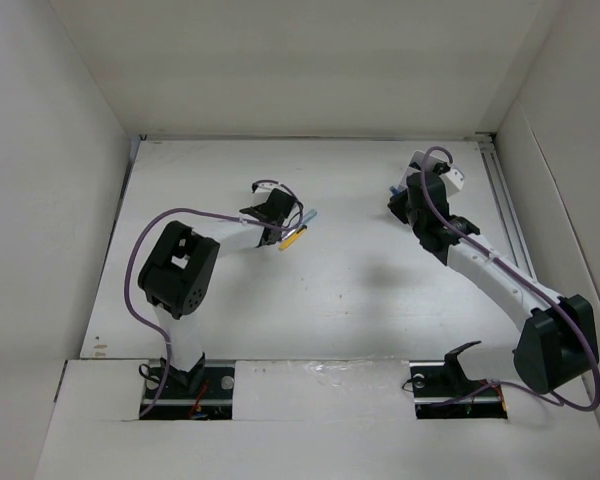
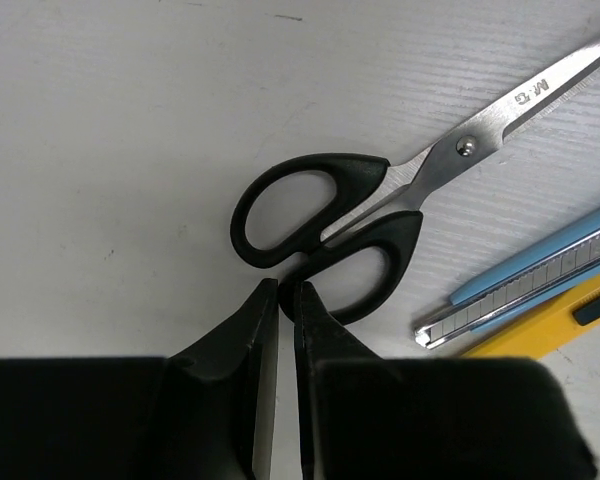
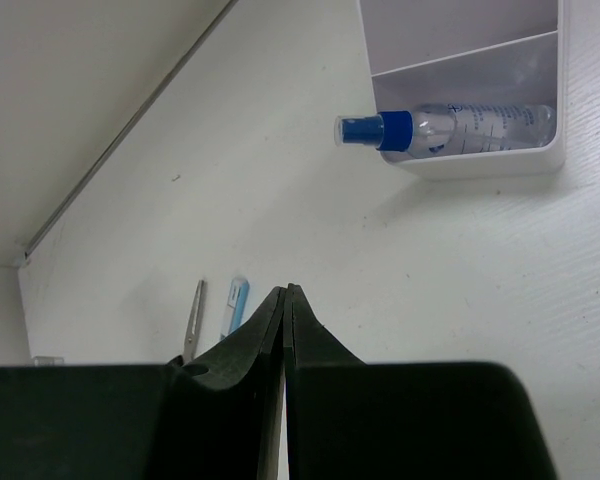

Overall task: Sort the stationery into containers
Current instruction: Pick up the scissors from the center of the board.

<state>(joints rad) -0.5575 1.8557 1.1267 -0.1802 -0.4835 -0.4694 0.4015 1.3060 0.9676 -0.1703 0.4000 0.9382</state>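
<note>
The black-handled scissors [image 2: 310, 172] lie flat on the table, blades pointing up-right. My left gripper [image 2: 287, 287] is nearly closed, its tips pinching the rim of the lower handle loop. A silver-blue utility knife [image 2: 540, 275] and a yellow stick [image 2: 565, 318] lie just right of the scissors. In the top view the left gripper [image 1: 278, 212] sits beside the yellow stick [image 1: 293, 238]. My right gripper [image 3: 285, 292] is shut and empty above bare table. The translucent white tray [image 3: 480, 165] is to its upper right. The blue-capped clear bottle [image 3: 460, 125] lies in its nearest compartment, cap overhanging the end.
White walls enclose the table on the left, back and right. The tray's other compartments [image 3: 450, 30] look empty as far as they show. The highlighter and the marker are not in view. The scissors' blade tip [image 3: 194, 318] shows far off in the right wrist view.
</note>
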